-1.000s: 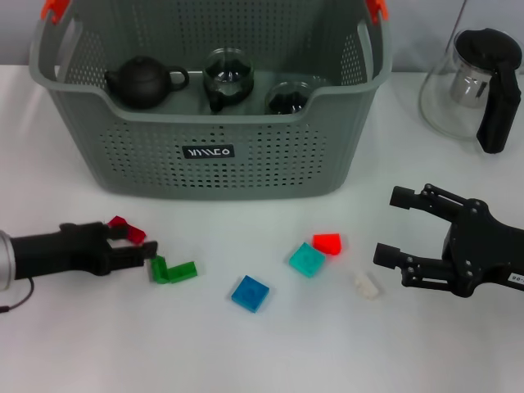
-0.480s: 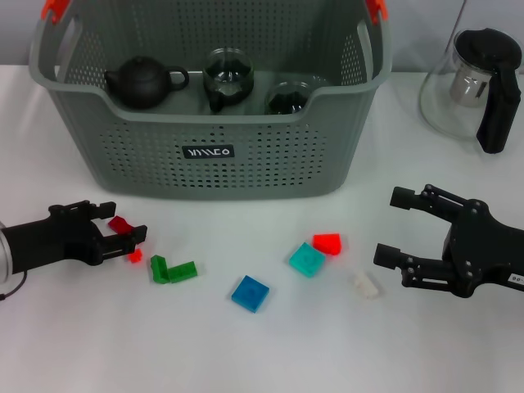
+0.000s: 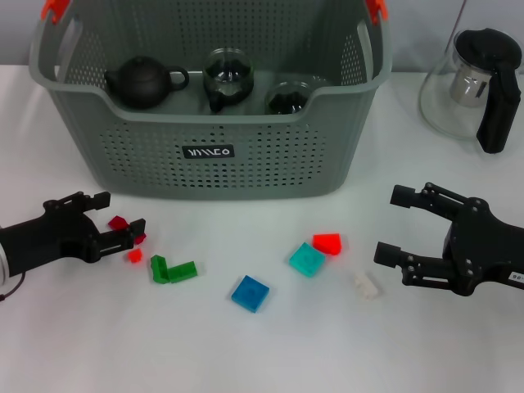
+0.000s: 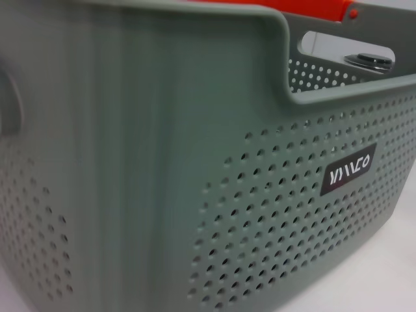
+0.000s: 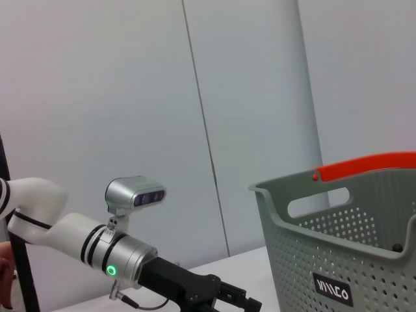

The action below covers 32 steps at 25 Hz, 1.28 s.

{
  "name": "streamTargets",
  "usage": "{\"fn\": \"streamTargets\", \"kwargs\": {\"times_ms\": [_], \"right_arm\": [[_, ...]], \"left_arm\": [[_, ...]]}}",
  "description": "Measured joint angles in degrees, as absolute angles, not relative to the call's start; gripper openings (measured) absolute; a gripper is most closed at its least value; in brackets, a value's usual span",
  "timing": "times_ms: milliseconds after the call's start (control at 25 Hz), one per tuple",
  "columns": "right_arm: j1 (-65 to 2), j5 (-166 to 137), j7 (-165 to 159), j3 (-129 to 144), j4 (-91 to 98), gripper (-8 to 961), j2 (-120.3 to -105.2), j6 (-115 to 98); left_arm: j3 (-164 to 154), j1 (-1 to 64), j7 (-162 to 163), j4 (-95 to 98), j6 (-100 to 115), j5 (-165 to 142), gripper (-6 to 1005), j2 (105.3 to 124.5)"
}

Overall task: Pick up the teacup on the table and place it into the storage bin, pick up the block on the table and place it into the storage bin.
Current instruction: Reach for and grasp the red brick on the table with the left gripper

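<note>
The grey-green storage bin (image 3: 246, 155) stands at the back of the table and fills the left wrist view (image 4: 260, 195). Inside it are a dark teapot (image 3: 146, 80), a lidded glass pot (image 3: 228, 78) and a glass teacup (image 3: 288, 97). My left gripper (image 3: 119, 214) hovers left of the bin's front, open by a small dark red block (image 3: 118, 222), and a red glow (image 3: 133, 255) shows on the table under it. Loose blocks lie in front: green (image 3: 172, 269), blue (image 3: 250, 293), teal (image 3: 307, 259), red (image 3: 327, 243) and white (image 3: 367, 285). My right gripper (image 3: 391, 225) stands open just right of the white block.
A glass pitcher (image 3: 471, 82) with a black handle stands at the back right. The right wrist view shows the left arm (image 5: 130, 257) and the bin (image 5: 351, 260) before a grey wall. The white table (image 3: 270, 352) stretches out in front of the blocks.
My left gripper has drawn back to the left from beside the green block. The right arm has not moved.
</note>
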<state>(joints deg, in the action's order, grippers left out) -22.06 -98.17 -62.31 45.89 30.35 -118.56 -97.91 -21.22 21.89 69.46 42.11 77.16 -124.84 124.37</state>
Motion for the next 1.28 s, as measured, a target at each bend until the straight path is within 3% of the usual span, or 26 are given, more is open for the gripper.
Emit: {"fn": "streamTargets", "kwargs": {"times_ms": [360,1280], "right_arm": [[-22.1,-98.2,-62.3,45.9,30.3,947,-118.56,-97.9],[-21.9,-98.2,-62.3,45.9,30.3,946,-118.56,-97.7]], "left_arm": [[-21.6,21.8,65.1,38.8,72.9,-125.4,873,124.45],[-21.5,23.1,64.4,35.3,68.9,-124.9,832,124.23]]}}
